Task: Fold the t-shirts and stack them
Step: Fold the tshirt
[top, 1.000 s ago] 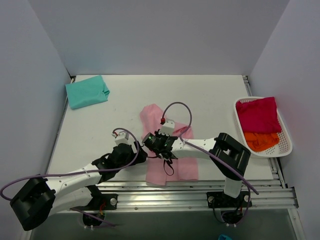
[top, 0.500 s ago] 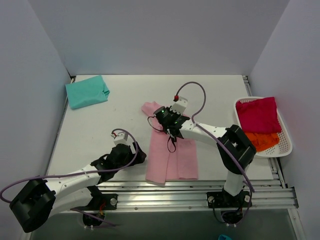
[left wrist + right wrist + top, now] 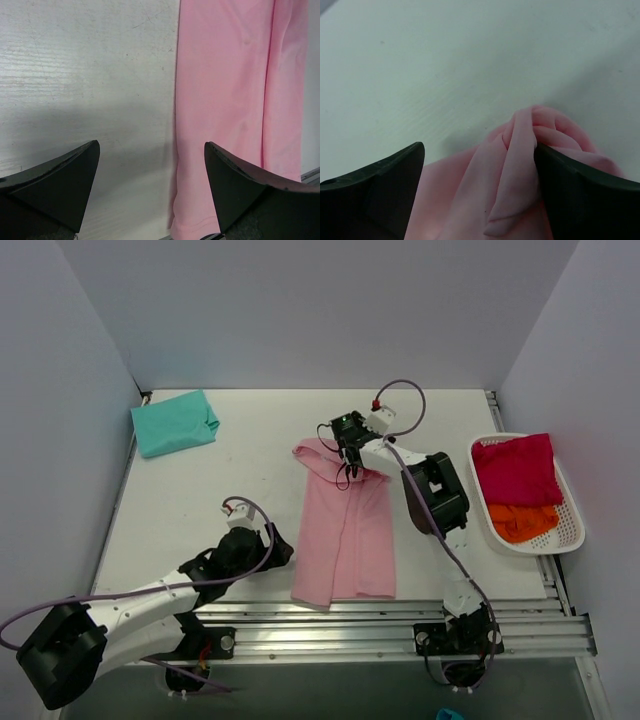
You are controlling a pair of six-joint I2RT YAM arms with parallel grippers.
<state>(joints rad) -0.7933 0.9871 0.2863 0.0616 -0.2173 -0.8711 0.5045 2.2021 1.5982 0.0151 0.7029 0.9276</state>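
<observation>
Four t-shirts are visible from above. The light pink t-shirt (image 3: pixel 345 540) lies as a long, narrow strip near the middle of the table (image 3: pixel 220 490). Its near hem is close to the front edge and its far end points toward the back wall. The teal t-shirt (image 3: pixel 175 423) lies folded at the far left corner, well apart from the pink one. The crimson red t-shirt (image 3: pixel 515 468) and the orange t-shirt (image 3: pixel 522 522) lie in the white mesh basket (image 3: pixel 540 548) at the right edge, with the red one farther back.

Right tool (image 3: pixel 350 452): it sits at the far end of the pink t-shirt, with the arm stretched across the cloth. In the right wrist view the tool (image 3: pixel 479 147) has its fingers (image 3: pixel 375 195) wide apart. A rumpled ridge of pink cloth (image 3: pixel 520 165) stands between them and presses against the inner face of one finger. It does not touch the other finger. Bare table (image 3: pixel 445 60) lies beyond the ridge.

Left tool (image 3: pixel 283 550): it is low over the table, just beside the left edge of the pink t-shirt near its front half. In the left wrist view this tool (image 3: pixel 152 145) is also spread wide and grips nothing. The gap between its fingers (image 3: pixel 60 180) frames bare table (image 3: pixel 75 75) on one side. On the other side it frames the smooth pink cloth (image 3: pixel 225 100), which shows one lengthwise crease.
</observation>
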